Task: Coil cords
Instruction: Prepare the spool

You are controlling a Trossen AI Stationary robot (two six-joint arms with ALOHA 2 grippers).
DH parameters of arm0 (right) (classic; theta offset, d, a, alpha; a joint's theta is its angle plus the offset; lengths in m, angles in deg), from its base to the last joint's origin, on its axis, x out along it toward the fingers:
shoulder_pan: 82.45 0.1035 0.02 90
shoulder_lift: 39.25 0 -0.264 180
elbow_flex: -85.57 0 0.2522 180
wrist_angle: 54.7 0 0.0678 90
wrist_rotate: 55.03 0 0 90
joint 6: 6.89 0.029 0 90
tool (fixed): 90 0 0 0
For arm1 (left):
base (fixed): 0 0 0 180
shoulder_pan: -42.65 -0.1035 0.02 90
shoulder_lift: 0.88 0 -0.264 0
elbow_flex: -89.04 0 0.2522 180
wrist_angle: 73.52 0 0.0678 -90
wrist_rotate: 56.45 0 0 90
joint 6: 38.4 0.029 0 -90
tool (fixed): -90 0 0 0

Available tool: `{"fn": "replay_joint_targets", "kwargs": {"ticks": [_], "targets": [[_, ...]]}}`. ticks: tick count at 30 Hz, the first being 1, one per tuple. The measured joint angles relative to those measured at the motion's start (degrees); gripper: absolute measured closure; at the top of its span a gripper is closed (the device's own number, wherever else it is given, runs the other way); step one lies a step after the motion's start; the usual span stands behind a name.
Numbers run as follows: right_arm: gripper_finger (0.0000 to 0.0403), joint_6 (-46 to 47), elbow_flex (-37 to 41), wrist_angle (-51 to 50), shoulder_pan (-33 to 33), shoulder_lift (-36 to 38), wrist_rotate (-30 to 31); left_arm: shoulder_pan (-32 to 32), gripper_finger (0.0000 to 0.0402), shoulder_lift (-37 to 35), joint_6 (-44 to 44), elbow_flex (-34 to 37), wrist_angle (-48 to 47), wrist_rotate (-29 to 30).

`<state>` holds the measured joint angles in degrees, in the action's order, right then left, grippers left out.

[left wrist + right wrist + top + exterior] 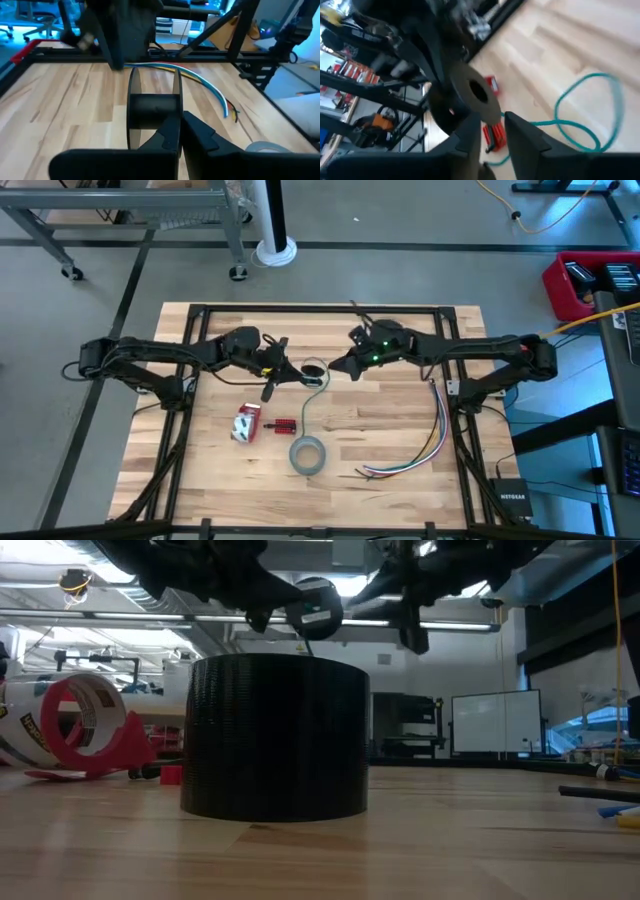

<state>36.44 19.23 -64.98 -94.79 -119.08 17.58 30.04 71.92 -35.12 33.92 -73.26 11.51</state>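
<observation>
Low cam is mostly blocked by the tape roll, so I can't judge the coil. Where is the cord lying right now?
Observer: Most of the cord lies loose on the table, in an open loop that trails toward the tape roll.
Operator: Who has the spool?
Observer: The left gripper is shut on the spool, near the table's middle.
Operator: Right arm?
Observer: The right gripper is just beside the spool. Its fingers are apart and nothing is between them.
Operator: Anything else near the cord?
Observer: The multicoloured wires lie apart from it, on the table's right side.
</observation>
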Motion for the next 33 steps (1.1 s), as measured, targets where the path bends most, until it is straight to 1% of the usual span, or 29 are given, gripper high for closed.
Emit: {"fn": "replay_joint_targets", "kwargs": {"ticks": [4, 7, 11, 16, 20, 29, 33], "targets": [[0.0251, 1.35, 0.02, 0.49, -0.02, -2.93, -0.28, -0.01, 0.0401, 0.00, -0.01, 0.00, -0.31, 0.07], [0.0214, 1.36, 0.02, 0.77, -0.06, -3.44, -0.36, -0.17, 0.0401, 0.00, 0.01, 0.00, -0.80, 0.07], [0.0186, 1.26, 0.02, 2.91, -0.04, -3.44, -2.81, -0.19, 0.0401, 0.02, -0.34, 0.00, -3.76, 0.15], [0.0181, -0.14, 0.02, 7.34, 0.02, -3.44, -3.28, -0.19, 0.0401, 0.13, -0.92, 0.00, -3.40, 0.15], [0.0181, -0.41, 0.02, 7.87, 0.00, -3.44, -3.18, -0.19, 0.0401, 0.13, -1.44, 0.00, -2.16, 0.15], [0.0181, -4.92, 0.02, 9.67, 0.00, -3.44, -3.19, -0.08, 0.0401, 0.15, -3.38, 0.00, 1.94, -1.09], [0.0184, -6.51, 0.02, 10.19, 0.00, -3.44, -3.21, -0.08, 0.0401, 0.11, -4.01, 0.00, 2.20, -1.53]]}}
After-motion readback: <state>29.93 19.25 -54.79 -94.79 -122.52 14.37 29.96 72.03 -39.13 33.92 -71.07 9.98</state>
